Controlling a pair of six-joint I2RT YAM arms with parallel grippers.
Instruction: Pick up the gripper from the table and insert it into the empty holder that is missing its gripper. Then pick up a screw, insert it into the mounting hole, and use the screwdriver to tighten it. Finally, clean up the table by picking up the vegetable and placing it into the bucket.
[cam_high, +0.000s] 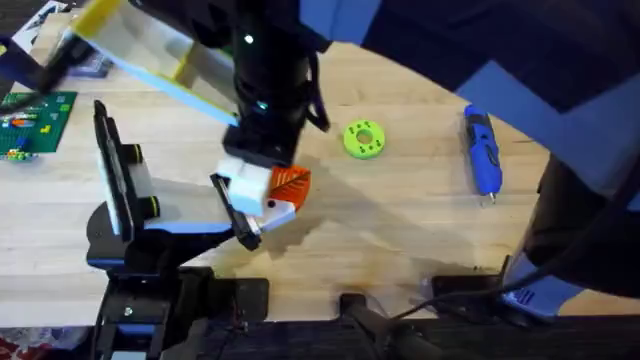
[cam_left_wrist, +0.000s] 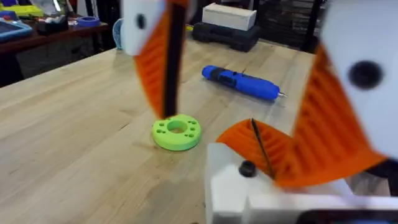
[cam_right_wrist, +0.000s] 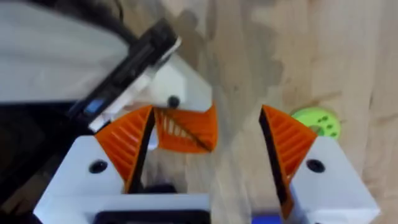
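The left gripper (cam_high: 272, 192), a small white block with an orange ribbed finger, is held shut above the near-middle of the table (cam_high: 400, 230), at the tip of the left arm, reaching in from the lower left. In the right wrist view the left gripper (cam_right_wrist: 180, 106) is between the fingers of the right gripper (cam_right_wrist: 208, 146), close by one orange pad (cam_right_wrist: 127, 143) and well clear of the other; those fingers are spread wide, and whether the near pad touches the block cannot be told. In the left wrist view the right gripper (cam_left_wrist: 249, 106) is also seen spread, with the left gripper (cam_left_wrist: 249, 168) low between its fingers, against the larger pad (cam_left_wrist: 323, 137). Farther out on the wood lies a lime-green disc (cam_high: 363, 139), just beyond the block. Farthest right rests the blue screwdriver (cam_high: 482, 152), lying flat, well apart from the left gripper.
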